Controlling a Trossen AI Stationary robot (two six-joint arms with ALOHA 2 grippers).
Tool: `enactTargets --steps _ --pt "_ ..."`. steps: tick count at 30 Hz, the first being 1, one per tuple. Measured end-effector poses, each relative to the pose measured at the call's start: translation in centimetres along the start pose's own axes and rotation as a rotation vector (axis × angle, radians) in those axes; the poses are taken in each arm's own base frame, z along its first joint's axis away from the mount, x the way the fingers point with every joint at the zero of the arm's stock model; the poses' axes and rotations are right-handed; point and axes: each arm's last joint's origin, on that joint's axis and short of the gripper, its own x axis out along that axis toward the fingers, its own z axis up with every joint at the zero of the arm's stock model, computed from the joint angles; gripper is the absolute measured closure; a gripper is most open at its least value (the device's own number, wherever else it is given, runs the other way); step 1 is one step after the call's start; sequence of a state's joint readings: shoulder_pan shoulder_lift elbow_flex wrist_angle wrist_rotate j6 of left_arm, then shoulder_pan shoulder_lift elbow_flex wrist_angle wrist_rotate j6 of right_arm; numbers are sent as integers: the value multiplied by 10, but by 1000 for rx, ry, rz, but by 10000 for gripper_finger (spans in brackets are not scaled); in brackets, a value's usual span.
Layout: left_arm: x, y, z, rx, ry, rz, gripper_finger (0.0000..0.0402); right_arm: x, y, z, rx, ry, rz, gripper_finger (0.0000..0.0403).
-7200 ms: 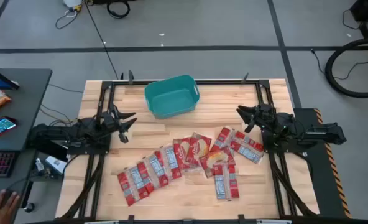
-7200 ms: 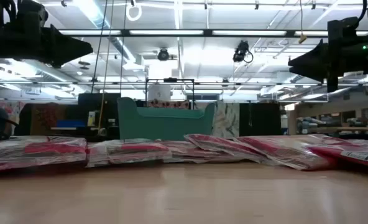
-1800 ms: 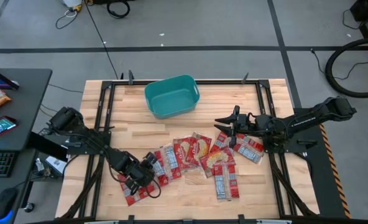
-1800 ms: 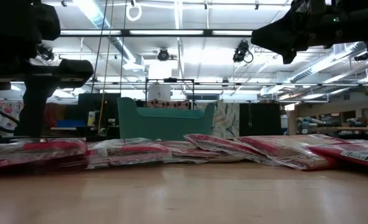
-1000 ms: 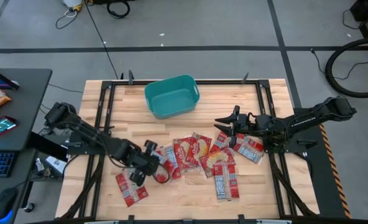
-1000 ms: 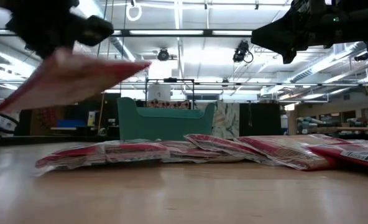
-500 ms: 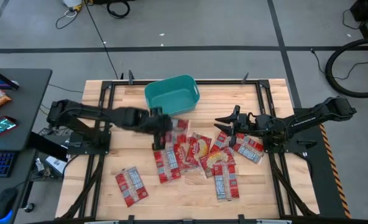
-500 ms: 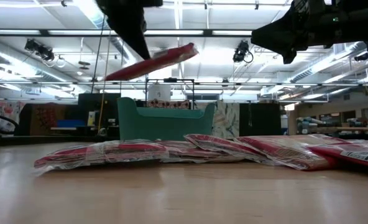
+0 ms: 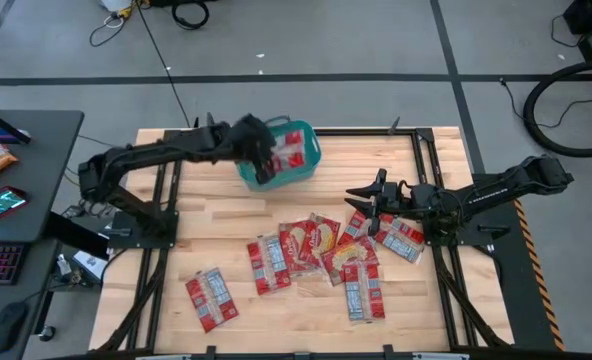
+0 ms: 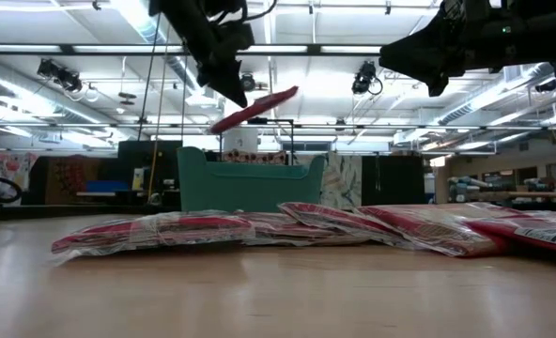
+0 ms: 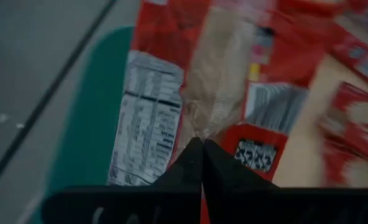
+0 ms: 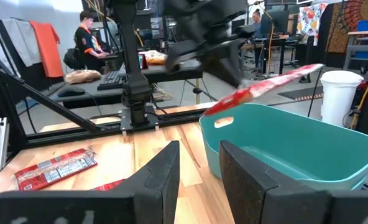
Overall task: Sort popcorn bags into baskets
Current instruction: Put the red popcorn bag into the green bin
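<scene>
Hanging over the teal tub (image 9: 301,165) — left tool (image 9: 263,152) clenching a popcorn bag (image 9: 288,148).

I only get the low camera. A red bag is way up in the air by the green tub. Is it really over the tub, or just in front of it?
Observer: From above, the popcorn bag hangs right over the teal basket.
Operator: Is it held tight?
Observer: The left wrist view shows the left tool pinched shut on the bag's middle seam.
Operator: What's the other arm doing?
Observer: The right tool hovers open over the right end of the pile.
</scene>
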State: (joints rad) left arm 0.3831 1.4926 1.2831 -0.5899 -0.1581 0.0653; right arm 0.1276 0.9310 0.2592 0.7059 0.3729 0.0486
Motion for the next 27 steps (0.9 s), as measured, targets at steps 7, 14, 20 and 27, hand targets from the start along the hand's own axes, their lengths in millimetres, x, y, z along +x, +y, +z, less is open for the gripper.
enactTargets --steps 7,14,20,27 --pt "41 34 -8 -58 69 22 398 0 0 0 -6 -4 0 284" --pt "94 34 -30 -86 235 3 397 0 0 0 -8 2 0 284" --pt "102 30 -35 -70 280 -6 347 0 0 0 -8 2 0 284" --pt "79 23 -30 -4 270 -27 257 0 0 0 -9 4 0 284"
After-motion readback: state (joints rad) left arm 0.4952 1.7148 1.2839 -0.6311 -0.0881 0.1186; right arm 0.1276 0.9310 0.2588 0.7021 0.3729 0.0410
